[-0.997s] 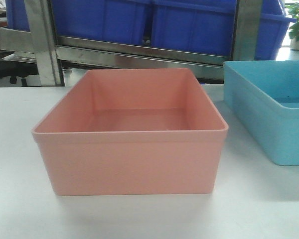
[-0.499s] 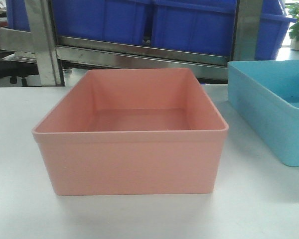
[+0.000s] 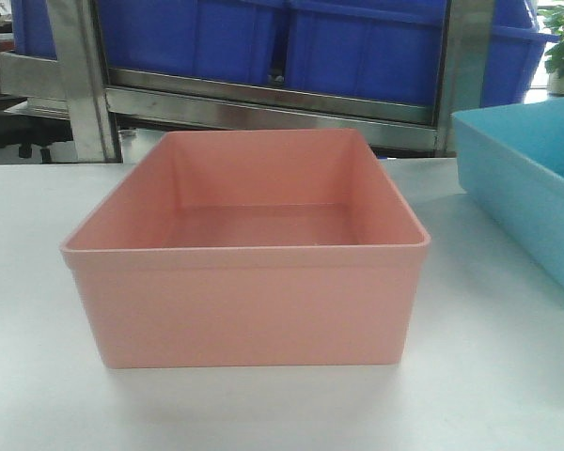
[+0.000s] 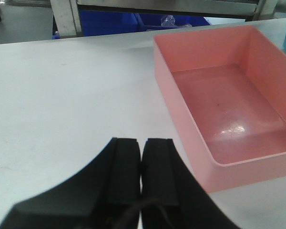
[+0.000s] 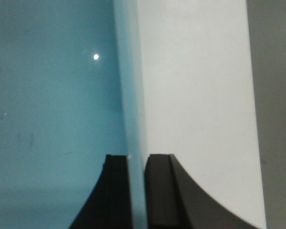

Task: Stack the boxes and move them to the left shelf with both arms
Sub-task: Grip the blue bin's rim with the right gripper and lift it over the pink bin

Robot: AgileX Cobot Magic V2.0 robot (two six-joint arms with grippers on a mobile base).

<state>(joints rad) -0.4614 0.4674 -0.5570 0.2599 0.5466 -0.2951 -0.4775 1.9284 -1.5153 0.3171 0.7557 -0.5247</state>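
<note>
- Black pads of the left gripper (image 4: 142, 167) are pressed flat against each other with nothing between them. The gripper sits over bare white tabletop (image 4: 62, 95), on the near-left side of the salmon-pink tub (image 4: 219, 105) and clear of it.
- Salmon-pink tub (image 3: 249, 282) stands upright and flat on the tabletop (image 3: 489, 376), open side up and empty, with its rimmed edge level in the front view.
- Right of the pink tub, and apart from it, is the light-blue tub (image 3: 536, 188). Its lower edge runs at a slant to the tabletop, so it is tilted. Its right part is cut off by the frame, and I cannot tell whether any corner touches the table.
- Right gripper (image 5: 137, 191) is clamped on one side wall of the light-blue tub (image 5: 52, 95), with one black finger (image 5: 117, 191) inside the tub and the other outside, the rim pinched between them.
- Behind the pink tub, a steel rack (image 3: 263, 108) crosses the front view, with an upright post at either side.
- Dark blue bins (image 3: 357, 47) sit on that rack, above and behind the pink tub.
- Far right of the rack, a green plant (image 3: 559, 38) shows at the frame edge.
</note>
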